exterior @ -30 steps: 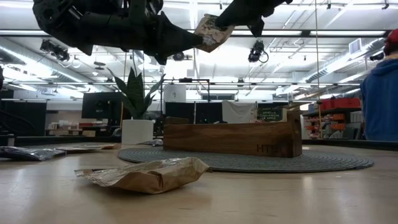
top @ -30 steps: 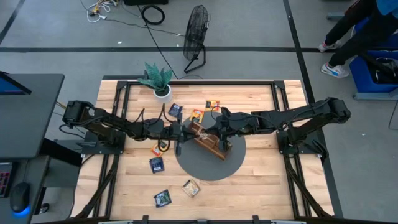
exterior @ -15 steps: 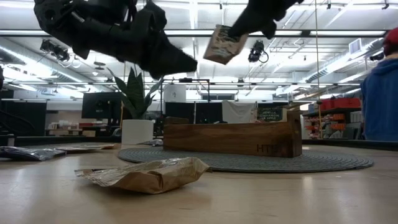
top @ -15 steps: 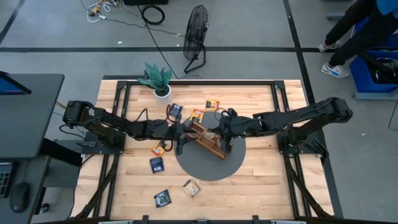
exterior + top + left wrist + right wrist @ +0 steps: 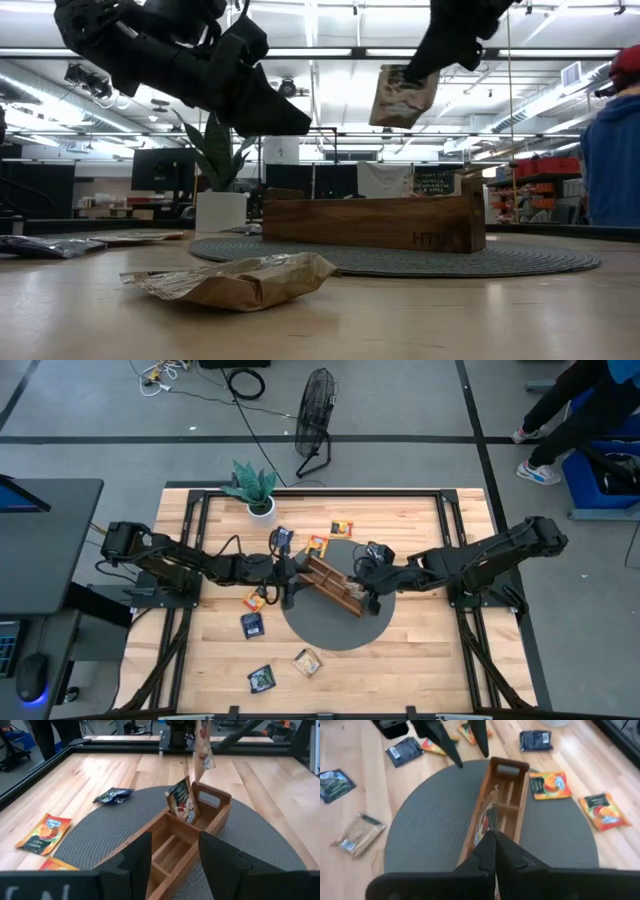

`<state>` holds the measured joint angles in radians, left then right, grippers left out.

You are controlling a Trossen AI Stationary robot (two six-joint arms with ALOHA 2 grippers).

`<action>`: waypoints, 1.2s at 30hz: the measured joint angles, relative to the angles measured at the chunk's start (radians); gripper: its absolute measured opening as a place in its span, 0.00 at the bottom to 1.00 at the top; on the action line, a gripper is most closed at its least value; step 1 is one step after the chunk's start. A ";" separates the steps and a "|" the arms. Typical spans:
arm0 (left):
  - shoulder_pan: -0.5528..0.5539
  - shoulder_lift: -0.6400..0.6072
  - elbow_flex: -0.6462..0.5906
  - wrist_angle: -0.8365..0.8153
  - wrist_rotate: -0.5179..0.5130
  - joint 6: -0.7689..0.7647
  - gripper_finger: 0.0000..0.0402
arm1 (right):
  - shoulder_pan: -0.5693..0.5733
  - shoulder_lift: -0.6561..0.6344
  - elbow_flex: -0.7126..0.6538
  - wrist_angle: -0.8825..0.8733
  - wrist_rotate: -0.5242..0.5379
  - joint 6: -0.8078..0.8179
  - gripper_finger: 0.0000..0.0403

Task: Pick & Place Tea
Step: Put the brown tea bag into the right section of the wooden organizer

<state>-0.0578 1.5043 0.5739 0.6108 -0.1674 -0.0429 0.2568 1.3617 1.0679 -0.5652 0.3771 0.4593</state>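
Leftmost on the bench (image 5: 420, 650), the left claw (image 5: 291, 572) hangs with its fingers parted and nothing between them, at about nine o'clock from the tray (image 5: 334, 584), nearest the tray's upper-left end. Loose tea lies around it: a dark sachet (image 5: 252, 625) and an orange sachet (image 5: 255, 599) at its seven o'clock, a dark blue sachet (image 5: 282, 538) at twelve, two more orange ones (image 5: 317, 544) (image 5: 342, 528) toward one o'clock. Nearer the bench's front edge sit a dark glossy packet (image 5: 261, 678) and a crumpled beige packet (image 5: 232, 280), whose foil looks creased and puffed.

Next comes the tray, a long wooden box with dividers and a cut-out handle, lying on a round grey woven mat (image 5: 370, 630). Its long axis runs from ten o'clock to four o'clock in the high view. One printed sachet (image 5: 182, 801) already stands upright in a compartment.

Rightmost, the right claw (image 5: 368, 582) is clamped shut on a beige sachet (image 5: 403, 96), which hangs edge-down and slightly tilted, clear of the wood. It sits over the tray's lower-right half; from the claw the open slots lie straight below, at six o'clock in the low view. That is the relation the drop depends on: the flat packet's plane probably needs to line up with a slot. The right arm is plainly the nearer one for this.
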 joint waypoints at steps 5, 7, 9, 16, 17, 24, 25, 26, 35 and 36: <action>-0.003 0.000 0.000 -0.034 0.000 -0.028 0.41 | 0.022 0.017 0.000 -0.066 0.011 0.058 0.00; -0.003 0.000 -0.001 -0.035 0.000 -0.038 0.41 | 0.027 0.038 0.000 -0.079 0.016 0.074 0.00; -0.003 0.000 -0.001 -0.034 0.000 -0.040 0.41 | 0.029 0.067 0.000 -0.085 0.014 0.083 0.00; -0.003 0.000 -0.001 -0.034 0.000 -0.044 0.41 | 0.029 0.152 0.000 -0.092 0.000 0.126 0.00; -0.003 0.000 -0.001 -0.034 0.000 -0.045 0.41 | 0.029 0.160 0.000 -0.097 0.000 0.132 0.00; -0.003 0.000 -0.001 -0.034 0.000 -0.045 0.41 | 0.030 0.174 0.000 -0.147 0.014 0.208 0.00; -0.003 0.000 -0.001 -0.033 0.000 -0.045 0.41 | 0.029 0.174 0.000 -0.163 0.017 0.219 0.00; -0.003 0.000 -0.001 -0.032 0.000 -0.047 0.41 | 0.029 0.174 0.000 -0.177 0.017 0.229 0.00; -0.003 0.000 -0.001 -0.030 0.000 -0.051 0.41 | 0.037 0.216 -0.001 -0.140 0.038 0.235 0.00; -0.003 0.000 -0.001 -0.031 0.000 -0.051 0.41 | 0.036 0.224 -0.001 -0.139 0.041 0.236 0.00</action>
<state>-0.0608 1.5043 0.5732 0.5800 -0.1673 -0.0937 0.2932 1.5857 1.0673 -0.7043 0.4179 0.6952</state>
